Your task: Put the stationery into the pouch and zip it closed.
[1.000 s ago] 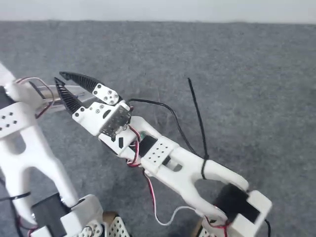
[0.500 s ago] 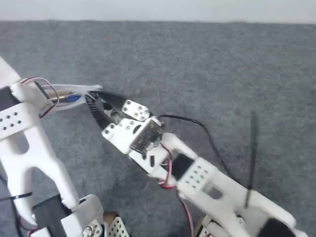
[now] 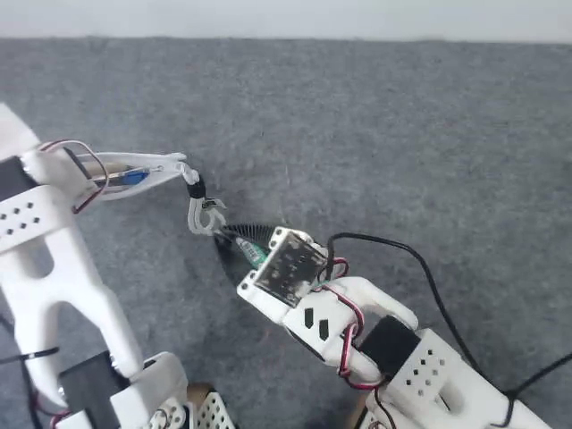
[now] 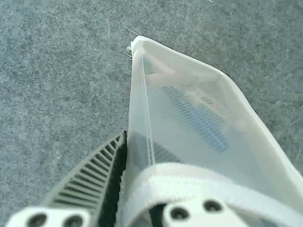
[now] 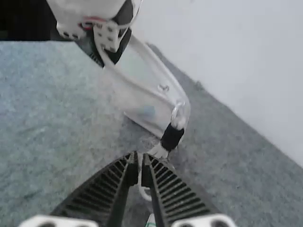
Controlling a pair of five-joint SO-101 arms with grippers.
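Observation:
The translucent white pouch (image 3: 134, 170) hangs in the air at the left, with my left gripper (image 4: 142, 158) shut on it; one black ribbed finger (image 4: 102, 189) lies along its side. A blue item (image 4: 201, 126) shows through the pouch's wall. From the pouch's free end hangs the zipper pull (image 3: 198, 207), a black sleeve with a white cord loop. My right gripper (image 3: 222, 238) sits just beyond that end, shut on the loop. In the right wrist view the black fingertips (image 5: 134, 166) meet below the zipper pull (image 5: 170, 137) and the pouch (image 5: 142, 90).
Grey carpet (image 3: 402, 134) covers the table, with a pale wall (image 3: 286, 16) along the far edge. The left arm's white frame (image 3: 54, 286) stands at the near left, and the right arm's body and wires (image 3: 393, 349) fill the near right.
My right gripper has drawn back from over the pouch toward the near right, and is still shut with the zipper pull in it. The left arm has kept the pouch still.

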